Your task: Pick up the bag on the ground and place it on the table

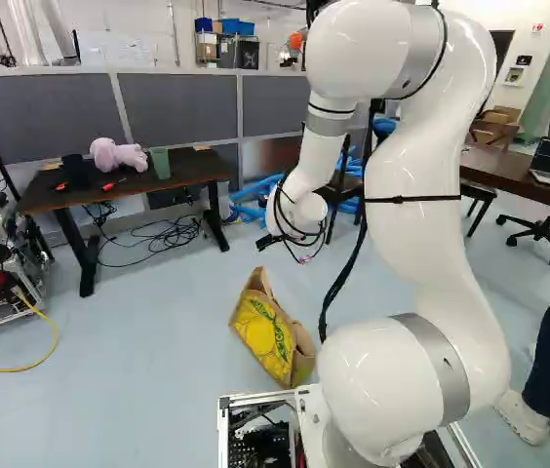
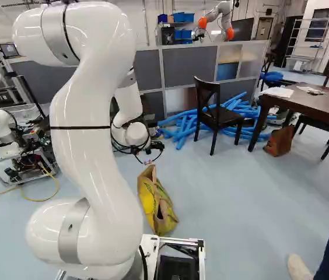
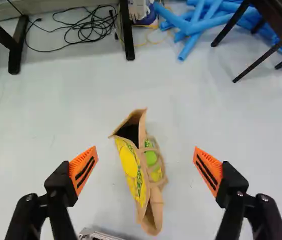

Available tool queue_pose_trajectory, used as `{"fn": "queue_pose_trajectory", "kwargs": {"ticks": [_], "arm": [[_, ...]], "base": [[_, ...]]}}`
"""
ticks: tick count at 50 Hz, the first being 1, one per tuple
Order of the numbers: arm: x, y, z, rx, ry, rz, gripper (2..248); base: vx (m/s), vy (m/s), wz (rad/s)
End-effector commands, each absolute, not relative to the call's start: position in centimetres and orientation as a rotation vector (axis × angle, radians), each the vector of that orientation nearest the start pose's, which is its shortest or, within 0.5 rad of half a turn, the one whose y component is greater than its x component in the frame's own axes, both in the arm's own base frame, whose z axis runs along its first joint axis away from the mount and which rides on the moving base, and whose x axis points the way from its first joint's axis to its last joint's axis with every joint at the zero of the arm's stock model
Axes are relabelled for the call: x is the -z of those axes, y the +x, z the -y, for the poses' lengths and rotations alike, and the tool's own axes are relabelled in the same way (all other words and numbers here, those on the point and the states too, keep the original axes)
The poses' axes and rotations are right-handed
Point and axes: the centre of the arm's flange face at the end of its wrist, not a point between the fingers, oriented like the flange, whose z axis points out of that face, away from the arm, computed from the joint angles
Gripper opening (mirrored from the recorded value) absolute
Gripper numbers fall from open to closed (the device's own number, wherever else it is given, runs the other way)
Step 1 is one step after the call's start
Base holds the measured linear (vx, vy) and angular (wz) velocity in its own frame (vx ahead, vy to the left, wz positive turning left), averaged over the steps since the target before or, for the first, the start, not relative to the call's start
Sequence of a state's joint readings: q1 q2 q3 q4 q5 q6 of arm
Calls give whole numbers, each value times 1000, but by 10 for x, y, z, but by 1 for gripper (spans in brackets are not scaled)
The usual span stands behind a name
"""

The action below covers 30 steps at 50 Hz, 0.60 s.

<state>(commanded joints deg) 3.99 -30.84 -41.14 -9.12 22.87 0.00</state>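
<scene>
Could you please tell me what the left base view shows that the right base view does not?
Only the left base view shows the pink plush toy and green cup. Only the right base view shows the white papers and brown bag. Both show the yellow-and-tan bag on the floor, the blue tubes and my arm.

The rounded arm (image 1: 416, 244) is glossy white, with grey-banded joints (image 1: 441, 363), black strap (image 1: 412, 199) and cables (image 1: 343, 281).

Base views from behind arm (image 1: 416, 244), wrist view downward, all sharing bag (image 3: 131, 162)
</scene>
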Motion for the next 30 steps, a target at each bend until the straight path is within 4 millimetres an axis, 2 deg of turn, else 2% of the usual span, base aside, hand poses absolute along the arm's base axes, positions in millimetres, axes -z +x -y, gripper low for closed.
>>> {"fn": "queue_pose_trajectory", "kwargs": {"ticks": [30], "arm": [[-184,505,-40,707,-3012,354,247]], "base": [[0,0,0]]}}
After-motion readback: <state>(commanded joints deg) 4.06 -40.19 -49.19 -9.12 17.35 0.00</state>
